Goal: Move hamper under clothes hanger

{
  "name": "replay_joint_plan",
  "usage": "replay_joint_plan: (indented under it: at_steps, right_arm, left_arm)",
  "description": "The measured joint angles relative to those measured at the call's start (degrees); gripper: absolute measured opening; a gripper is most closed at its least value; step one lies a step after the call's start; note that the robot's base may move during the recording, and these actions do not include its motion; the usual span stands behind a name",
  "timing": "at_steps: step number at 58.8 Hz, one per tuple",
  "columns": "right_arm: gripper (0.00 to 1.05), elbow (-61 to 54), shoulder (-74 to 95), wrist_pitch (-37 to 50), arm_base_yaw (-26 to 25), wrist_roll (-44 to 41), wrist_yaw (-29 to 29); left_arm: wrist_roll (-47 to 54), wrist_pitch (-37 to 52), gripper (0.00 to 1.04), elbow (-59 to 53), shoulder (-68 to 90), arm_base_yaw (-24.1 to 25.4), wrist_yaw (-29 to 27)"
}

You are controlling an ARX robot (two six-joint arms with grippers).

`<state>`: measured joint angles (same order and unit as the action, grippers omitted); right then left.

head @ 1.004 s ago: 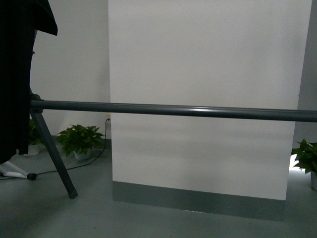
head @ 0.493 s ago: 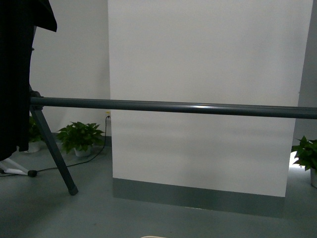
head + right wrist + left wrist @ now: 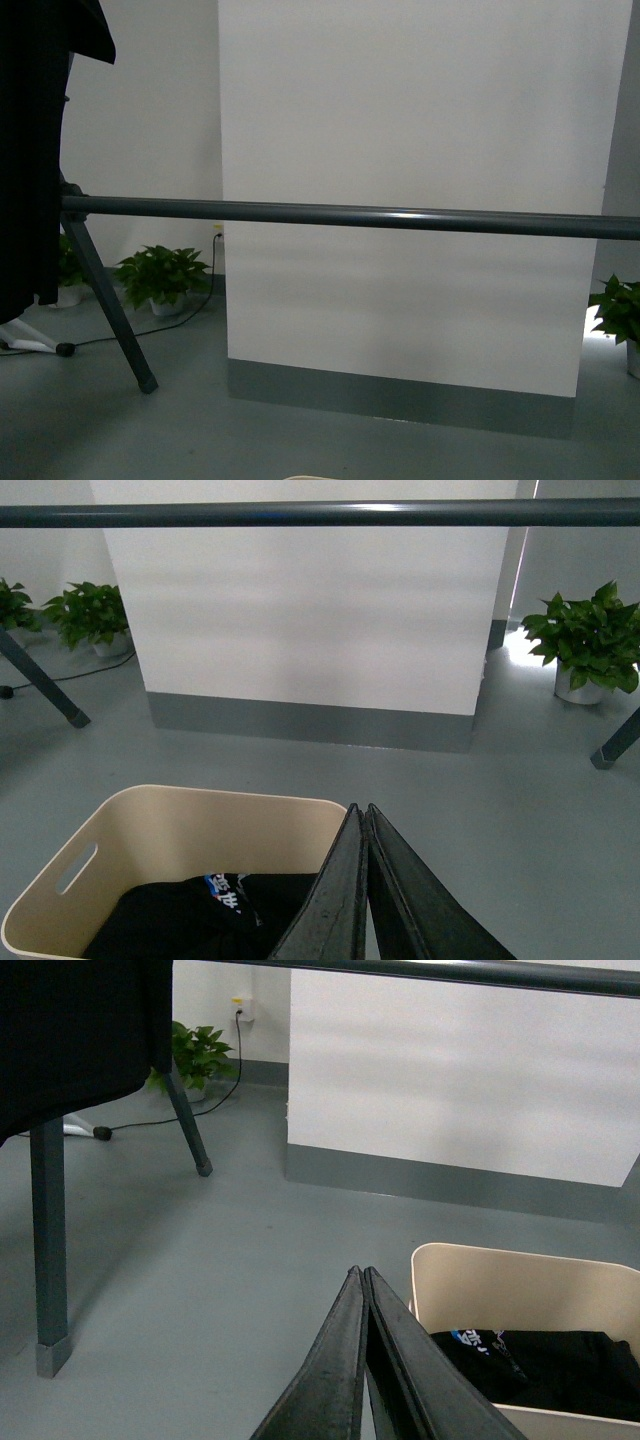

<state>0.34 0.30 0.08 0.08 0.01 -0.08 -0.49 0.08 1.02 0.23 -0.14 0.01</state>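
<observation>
1. The hamper (image 3: 170, 865) is a beige plastic tub with rounded corners, smooth walls and a slotted handle cut-out in one short wall. It stands on the grey floor (image 3: 230, 1260) in front of the clothes hanger's long horizontal bar, on the robot's side of it.
2. Inside the hamper lies a black garment (image 3: 190, 915) with a small blue and white print on it. It covers the bottom of the tub and stays well below the rim.
3. In the left wrist view the hamper (image 3: 520, 1300) shows one rounded corner and its far inner wall, with the same black garment (image 3: 540, 1365) heaped in it.
4. In the front view only a pale sliver of the hamper's rim (image 3: 308, 477) shows at the lower edge.
5. The clothes hanger (image 3: 350, 216) is a dark grey tube rack. Its horizontal bar crosses the whole front view, and one splayed leg (image 3: 110, 305) runs down to the floor.
6. A black cloth (image 3: 35, 150) hangs from the rack at the left end.
7. The left gripper (image 3: 362, 1285) has its two dark fingers pressed together with nothing between them, just beside the hamper's rim.
8. The right gripper (image 3: 360, 820) is likewise closed on nothing, at the hamper's opposite rim.
9. Behind the rack stands a white wall panel (image 3: 410, 150) with a grey skirting, and potted green plants (image 3: 160, 280) sit on the floor by it.
</observation>
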Motion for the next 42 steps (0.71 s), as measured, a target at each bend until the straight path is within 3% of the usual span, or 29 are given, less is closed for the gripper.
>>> replay_joint_plan:
  at_steps: [5,8,32,40,42]
  right_arm:
    - [0.04,0.0,0.0,0.0,0.0,-0.1,0.0]
    - [0.15,0.0,0.0,0.0,0.0,0.0,0.0]
    - [0.77,0.0,0.0,0.0,0.0,0.0,0.0]
    - [0.96,0.0,0.0,0.0,0.0,0.0,0.0]
    - [0.99,0.0,0.0,0.0,0.0,0.0,0.0]
  left_arm:
    - [0.0,0.0,0.05,0.0,0.0,0.0,0.0]
    - [0.0,0.0,0.18,0.0,0.0,0.0,0.0]
    - [0.0,0.0,0.80,0.0,0.0,0.0,0.0]
    - [0.1,0.0,0.99,0.0,0.0,0.0,0.0]
    - [0.2,0.0,1.00,0.0,0.0,0.0,0.0]
